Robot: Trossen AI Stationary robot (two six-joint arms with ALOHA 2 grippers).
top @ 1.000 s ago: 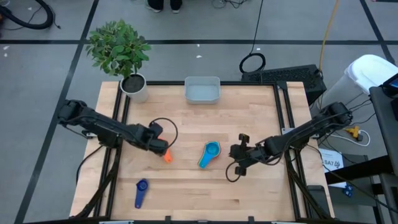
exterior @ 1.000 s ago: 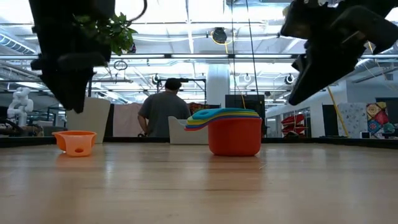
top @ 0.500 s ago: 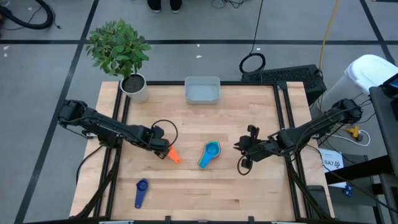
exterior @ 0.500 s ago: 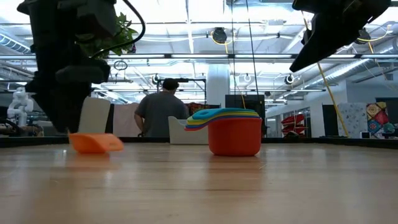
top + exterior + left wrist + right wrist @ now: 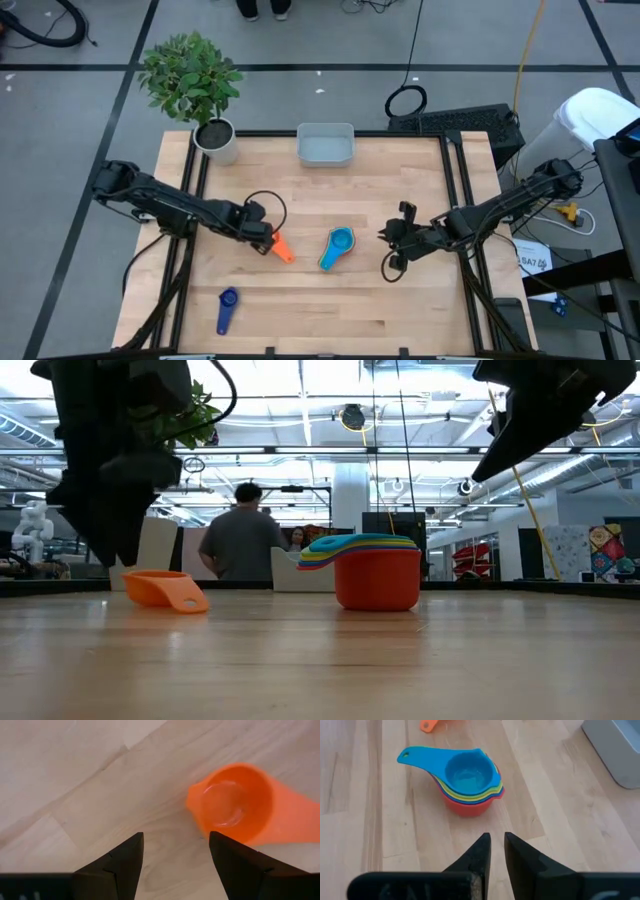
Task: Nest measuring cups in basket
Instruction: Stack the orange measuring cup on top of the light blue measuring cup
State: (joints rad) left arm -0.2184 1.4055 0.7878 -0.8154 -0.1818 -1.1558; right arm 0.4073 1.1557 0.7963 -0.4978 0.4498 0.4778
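The orange cup (image 5: pixel 281 248) sits open side up on the table, just right of my left gripper (image 5: pixel 265 240). That gripper's open fingers stand over bare wood (image 5: pixel 175 852), with the orange cup (image 5: pixel 235 810) beyond one finger and apart from it. A nested stack of cups (image 5: pixel 338 247), red at the bottom and bright blue on top (image 5: pixel 467 775), stands at mid-table. My right gripper (image 5: pixel 394 238) hovers to its right, slightly open and empty (image 5: pixel 497 847). A dark blue cup (image 5: pixel 227 308) lies near the near edge. The basket (image 5: pixel 325 145) sits at the far edge.
A white plant pot (image 5: pixel 217 140) with a leafy plant stands at the far left corner. A black cable loops over the table behind my left gripper. Bare wood lies between the stack and the basket. A person stands in the room beyond the table (image 5: pixel 238 540).
The orange cup has turned and shifted a little toward the table's right, its handle now pointing to the near right. My right gripper has risen and drawn back toward the right edge, away from the stack.
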